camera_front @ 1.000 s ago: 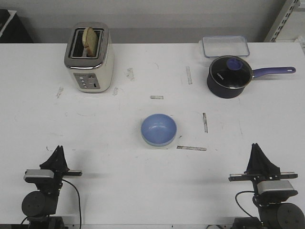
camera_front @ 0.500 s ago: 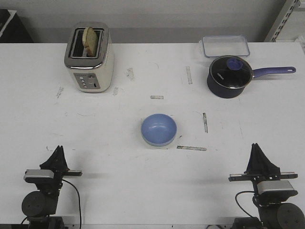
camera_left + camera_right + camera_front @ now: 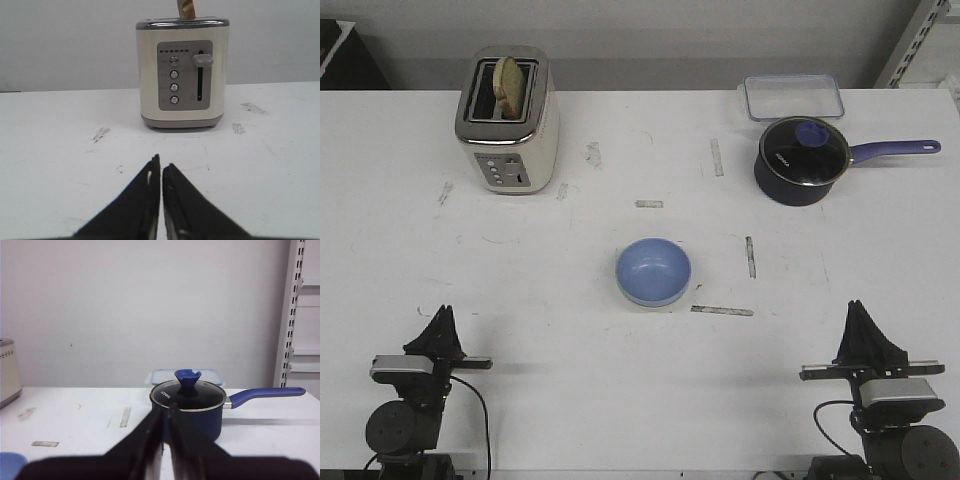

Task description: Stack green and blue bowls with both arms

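Nothing has moved since the earlier frames: both arms sit parked at the near edge of the counter [image 3: 570, 400]. Left gripper [image 3: 161, 170] has its fingers pressed together w/ only a hairline gap, aimed at the toaster [image 3: 182, 72]. Right gripper [image 3: 166, 415] likewise pressed together, facing the saucepan [image 3: 190, 407]. Blue bowl [image 3: 653, 271] sits mid-counter, well apart from both arms; a pale rim under it is probably the green bowl [image 3: 642, 299], nested below, though that's hard to confirm from the front view.
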Available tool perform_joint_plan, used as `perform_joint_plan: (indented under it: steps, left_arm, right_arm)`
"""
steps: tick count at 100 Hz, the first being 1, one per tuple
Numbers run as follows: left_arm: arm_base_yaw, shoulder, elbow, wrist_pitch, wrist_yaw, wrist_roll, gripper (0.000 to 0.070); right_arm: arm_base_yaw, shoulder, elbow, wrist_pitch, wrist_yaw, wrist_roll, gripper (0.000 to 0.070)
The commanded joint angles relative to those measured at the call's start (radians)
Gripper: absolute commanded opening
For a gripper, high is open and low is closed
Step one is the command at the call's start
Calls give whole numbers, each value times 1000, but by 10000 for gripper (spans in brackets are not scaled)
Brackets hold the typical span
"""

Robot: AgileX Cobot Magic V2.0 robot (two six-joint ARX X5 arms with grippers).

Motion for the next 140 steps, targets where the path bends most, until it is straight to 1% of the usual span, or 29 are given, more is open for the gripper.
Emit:
perform_joint_plan:
  steps: [1, 12, 18, 40, 50, 70, 80, 89, 140]
  left_arm:
    - [0, -2, -22, 16, -3, 7, 1]
    - [0, -2, -22, 16, -3, 7, 1]
    - [0, -2, -22, 16, -3, 7, 1]
    - [0, -2, -22, 16, -3, 7, 1]
    - [0, -2, -22, 16, -3, 7, 1]
    - [0, -2, -22, 16, -3, 7, 1]
    - [0, -2, -22, 16, -3, 7, 1]
    - [0, -2, -22, 16, -3, 7, 1]
    - [0, -2, -22, 16, -3, 7, 1]
  right_arm:
    - [-1, -11, 6, -9, 0, 9, 9]
    - [-1, -16, -13, -23, 2, 8, 9]
    - [-1, -22, -51, 3, 10, 9, 9]
    - [-1, -48, -267, 223, 16, 10, 9]
    - [-2, -66, -343, 273, 22, 10, 9]
    - [-2, -67, -385, 278, 23, 9, 9]
    - [-3, -67, -417, 320, 22, 10, 9]
    - [-3, -67, -418, 301, 15, 10, 9]
    - [-3, -67, -418, 303, 16, 10, 9]
